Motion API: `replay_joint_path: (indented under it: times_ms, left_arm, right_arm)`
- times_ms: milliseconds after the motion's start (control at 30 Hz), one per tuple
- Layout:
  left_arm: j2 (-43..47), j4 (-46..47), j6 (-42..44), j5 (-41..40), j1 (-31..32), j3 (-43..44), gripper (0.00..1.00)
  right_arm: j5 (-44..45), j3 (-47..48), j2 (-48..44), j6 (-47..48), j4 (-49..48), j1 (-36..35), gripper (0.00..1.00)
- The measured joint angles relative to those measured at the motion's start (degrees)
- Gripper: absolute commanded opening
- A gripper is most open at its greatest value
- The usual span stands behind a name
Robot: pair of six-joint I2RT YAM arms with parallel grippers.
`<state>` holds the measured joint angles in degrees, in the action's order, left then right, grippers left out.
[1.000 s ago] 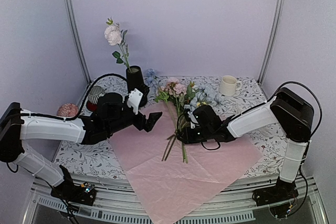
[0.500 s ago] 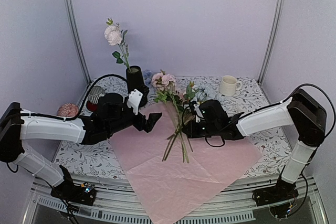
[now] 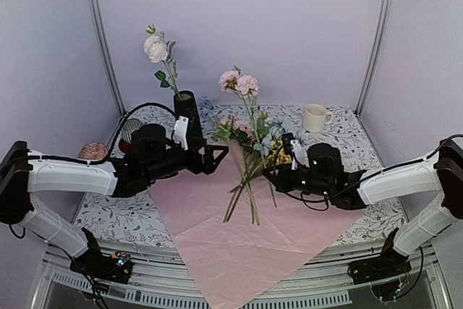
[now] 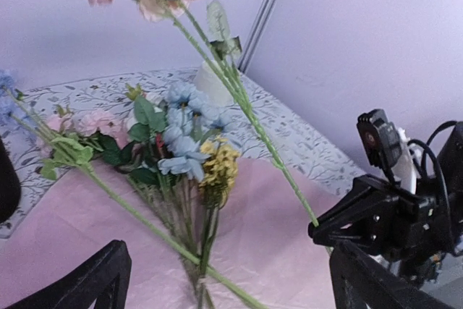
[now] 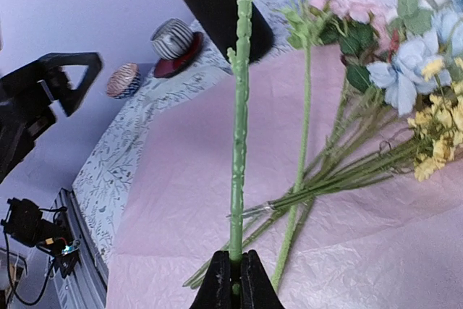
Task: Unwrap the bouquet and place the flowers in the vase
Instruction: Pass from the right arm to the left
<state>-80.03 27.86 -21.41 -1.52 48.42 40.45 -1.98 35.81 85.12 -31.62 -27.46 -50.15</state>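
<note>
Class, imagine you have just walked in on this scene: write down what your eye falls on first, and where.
A stem of pink roses stands raised, nearly upright, mid-table, pinched near its foot by the right end effector. Beneath it the other flowers lie loose on spread pink paper; at the back left, the black vase holds one pale rose.

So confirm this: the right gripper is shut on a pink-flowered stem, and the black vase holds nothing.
Not quite: the black vase already holds a pale rose, clear in the top external view. The rest stands: the right gripper is shut on a pink-flowered stem.
</note>
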Motion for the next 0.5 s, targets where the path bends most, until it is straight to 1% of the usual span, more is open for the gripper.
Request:
replay_joint_path:
  times_ms: [133,233,367,500]
  left_arm:
    - [0.0,6.2,-6.5,7.6,-1.6,0.2,0.96]
    - [-0.1,11.7,-10.2,14.1,-2.5,0.3,0.92]
    - [-0.9,21.8,-14.4,23.3,-2.7,0.3,0.87]
    - [-2.1,33.4,-17.8,29.1,-2.7,0.0,0.85]
  right_arm:
    - [-0.7,-4.2,-6.2,4.5,-8.0,-2.8,0.04]
    - [-1.8,-5.2,-9.0,8.0,-12.8,-4.7,0.04]
    - [-3.5,-5.6,-10.4,11.9,-17.9,-6.2,0.04]
    - [-5.2,-5.6,-10.4,14.4,-21.5,-7.1,0.04]
